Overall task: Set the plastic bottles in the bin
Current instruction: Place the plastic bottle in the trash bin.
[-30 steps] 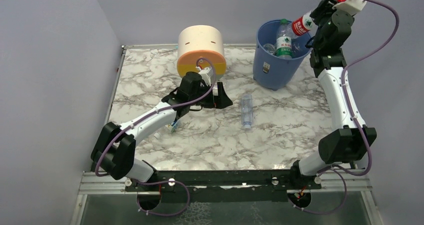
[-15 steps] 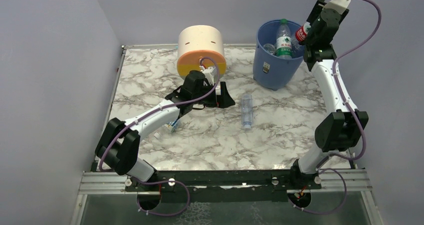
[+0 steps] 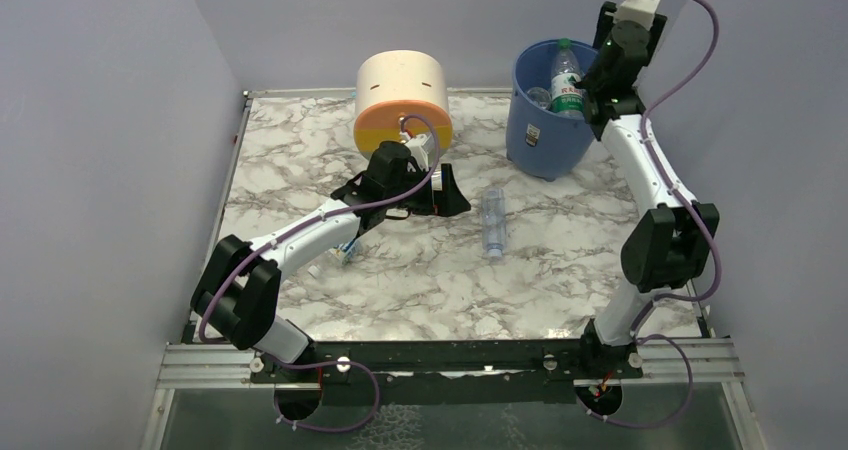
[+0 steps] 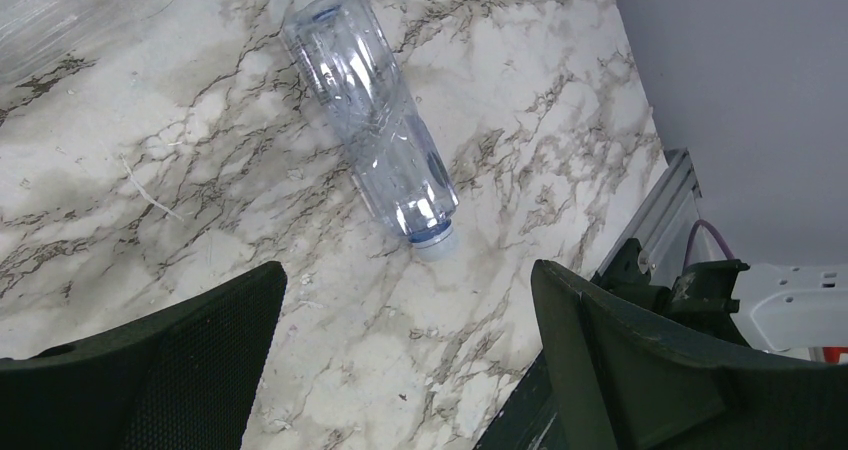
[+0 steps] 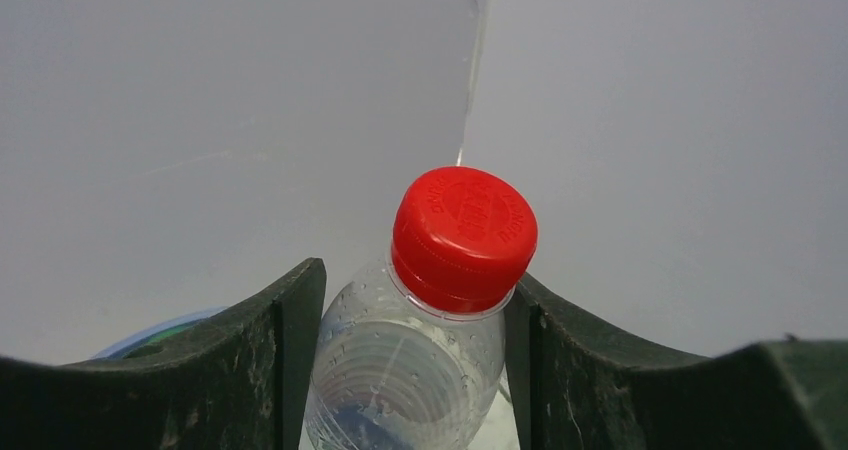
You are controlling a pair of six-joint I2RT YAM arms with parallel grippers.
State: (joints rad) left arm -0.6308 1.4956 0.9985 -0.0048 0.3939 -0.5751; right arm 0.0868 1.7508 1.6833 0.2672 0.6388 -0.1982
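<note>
The bin stands at the table's far right. A green-labelled bottle is upright inside it, with a second bottle beside that. Over its right rim the right gripper clamps a red-capped bottle — clear, with a ribbed shoulder. The left gripper hangs spread wide over a bare clear bottle — it lies on the marble table.
</note>
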